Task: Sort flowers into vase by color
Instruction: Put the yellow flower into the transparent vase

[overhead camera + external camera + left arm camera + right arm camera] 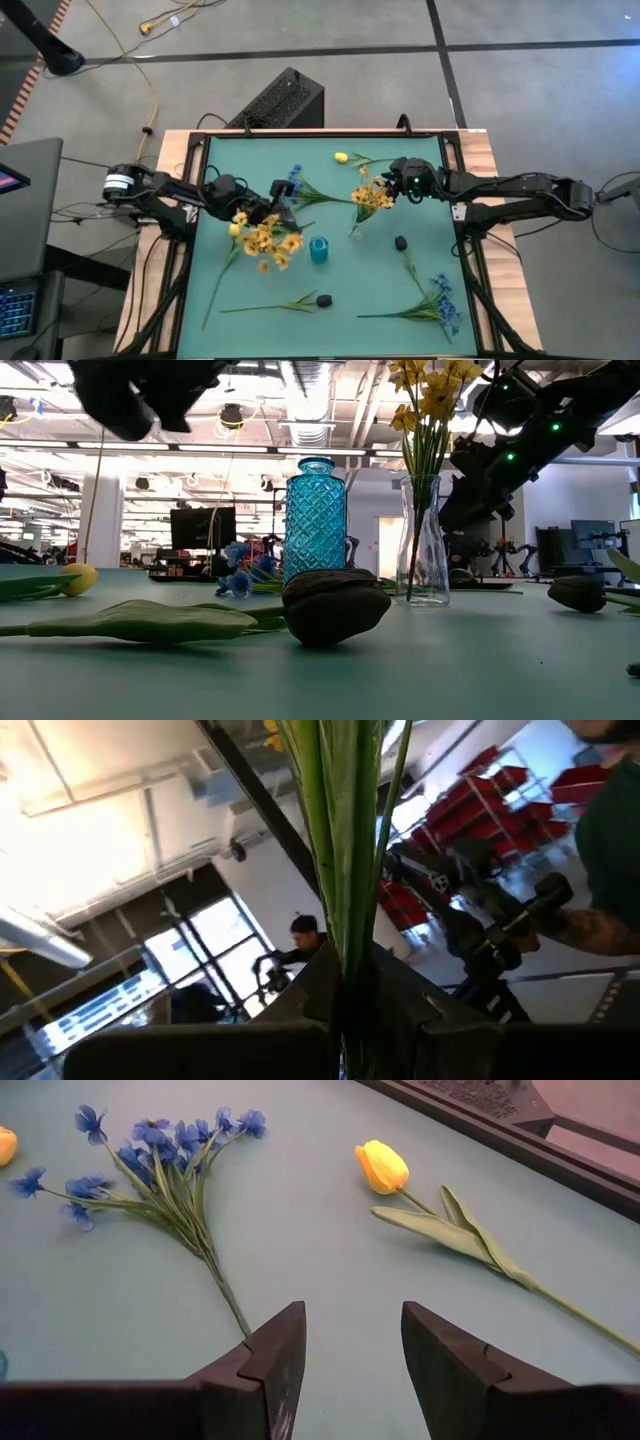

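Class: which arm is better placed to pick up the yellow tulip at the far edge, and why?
Right. Its gripper has open, empty jaws facing the tulip; the left gripper already holds a yellow spray.

Left gripper [281,205] clamped shut mid-table, right gripper [352,1355] parted, raised

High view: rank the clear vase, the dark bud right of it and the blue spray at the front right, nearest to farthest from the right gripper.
From the right gripper:
1. Clear vase, toward the front left, holding yellow sprays.
2. Dark bud, straight toward the front.
3. Blue spray, front right corner.
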Robot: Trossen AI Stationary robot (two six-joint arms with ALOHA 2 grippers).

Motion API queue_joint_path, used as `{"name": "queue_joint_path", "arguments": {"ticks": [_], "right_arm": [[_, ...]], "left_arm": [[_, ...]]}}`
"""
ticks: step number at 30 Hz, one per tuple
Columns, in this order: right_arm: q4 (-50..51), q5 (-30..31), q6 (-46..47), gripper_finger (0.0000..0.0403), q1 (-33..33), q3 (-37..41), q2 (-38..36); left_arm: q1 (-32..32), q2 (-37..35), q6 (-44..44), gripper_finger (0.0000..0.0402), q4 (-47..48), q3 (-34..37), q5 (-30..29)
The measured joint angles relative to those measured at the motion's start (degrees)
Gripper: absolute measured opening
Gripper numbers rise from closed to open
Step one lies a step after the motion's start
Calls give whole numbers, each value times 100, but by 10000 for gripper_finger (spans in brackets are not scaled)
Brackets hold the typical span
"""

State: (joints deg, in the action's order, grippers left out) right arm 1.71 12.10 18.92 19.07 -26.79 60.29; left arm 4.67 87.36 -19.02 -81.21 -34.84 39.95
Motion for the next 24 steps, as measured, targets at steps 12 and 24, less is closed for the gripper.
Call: {"name": "queue_joint_path", "arguments": {"ticks": [12,24], "right_arm": [[-1,0,-149,191,0,-1,-2],[-2,0,-145,191,-105,-2,-2]], "left_arm": [[59,1459,563,20,-208,-1374,550],[249,2452,621,20,-197,-2456,467]]}}
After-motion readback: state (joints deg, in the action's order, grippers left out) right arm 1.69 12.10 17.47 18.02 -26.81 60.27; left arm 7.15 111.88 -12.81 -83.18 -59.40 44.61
